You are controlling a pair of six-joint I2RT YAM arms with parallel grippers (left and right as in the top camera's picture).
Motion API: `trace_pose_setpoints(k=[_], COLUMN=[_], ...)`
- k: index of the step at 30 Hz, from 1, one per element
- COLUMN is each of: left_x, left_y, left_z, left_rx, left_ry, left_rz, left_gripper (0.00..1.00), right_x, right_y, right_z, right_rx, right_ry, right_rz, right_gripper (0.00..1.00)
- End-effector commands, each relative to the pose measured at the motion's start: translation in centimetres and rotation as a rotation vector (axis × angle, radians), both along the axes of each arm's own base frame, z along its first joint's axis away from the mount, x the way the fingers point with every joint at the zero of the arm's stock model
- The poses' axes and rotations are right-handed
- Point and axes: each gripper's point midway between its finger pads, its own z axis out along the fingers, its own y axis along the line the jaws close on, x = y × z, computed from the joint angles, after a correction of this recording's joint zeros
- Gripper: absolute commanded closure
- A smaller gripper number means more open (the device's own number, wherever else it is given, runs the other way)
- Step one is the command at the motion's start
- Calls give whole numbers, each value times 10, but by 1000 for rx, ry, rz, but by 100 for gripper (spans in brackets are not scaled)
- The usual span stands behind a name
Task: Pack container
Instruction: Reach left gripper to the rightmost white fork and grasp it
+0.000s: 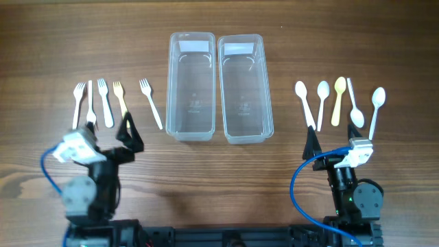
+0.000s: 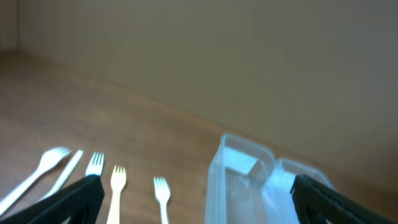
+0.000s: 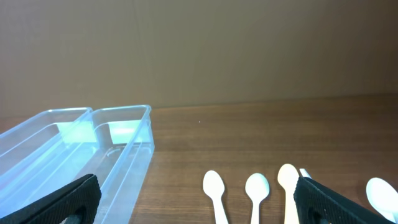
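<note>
Two clear plastic containers stand side by side at the table's middle, the left one (image 1: 191,86) and the right one (image 1: 244,88), both empty. Several plastic forks (image 1: 104,101) lie in a row at the left, one apart (image 1: 151,103) nearer the containers. Several plastic spoons (image 1: 339,101) lie at the right. My left gripper (image 1: 108,134) is open and empty, just in front of the forks. My right gripper (image 1: 336,142) is open and empty, in front of the spoons. The left wrist view shows forks (image 2: 116,186) and a container (image 2: 239,180); the right wrist view shows containers (image 3: 118,155) and spoons (image 3: 256,190).
The wooden table (image 1: 219,185) carries nothing else. A blue cable (image 1: 298,189) loops by the right arm base and another (image 1: 46,168) by the left arm base. A plain wall (image 3: 199,50) rises behind the table.
</note>
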Motion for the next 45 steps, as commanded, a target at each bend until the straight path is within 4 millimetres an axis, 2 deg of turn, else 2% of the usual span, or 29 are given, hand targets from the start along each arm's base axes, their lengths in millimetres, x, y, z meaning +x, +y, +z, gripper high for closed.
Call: trace_pose_setpoints(k=[1,3,6,8,11,15,22,27,29,31,34,39,45], left_x=[27,45,70,87,128,160,179,182,183,186,191,189,186], left_y=[5,5,6,8,9,-2,-2,-2,-9,-18,-22,-22,-23], left_z=[42,42,22,7,-21,-60,-110,-175,-203,-219,-236,-249,-261], left_rx=[-23,-26,-1,33,42,-4,-8,-44,-75,-112,-126,-128,-131], left_ry=[148,309,650,806,920,967,1056,1201,1250,1266,1272,1299,1328], left_rz=[28,29,19,6,-5,-66,-66,-51,-86,-127,-153,-154,-153], left_gripper=[0,1,0,0,0,0,1,5,9,15,25,38,43], right_x=[-1,-1,-1,-1,-1,-1,-1,-1,-1,-1,-1,-1,-1], right_y=[3,3,3,3,3,3,3,3,3,3,3,3,3], right_z=[3,3,3,3,3,3,3,3,3,3,3,3,3], right_rx=[14,14,14,14,13,13,14,14,14,14,14,14,14], right_ry=[-12,-12,-12,-12,-12,-12,-12,-12,-12,-12,-12,-12,-12], right_rz=[16,16,16,16,16,16,16,16,16,16,16,16,16], right_gripper=[0,0,0,0,0,0,0,0,0,0,0,0,0])
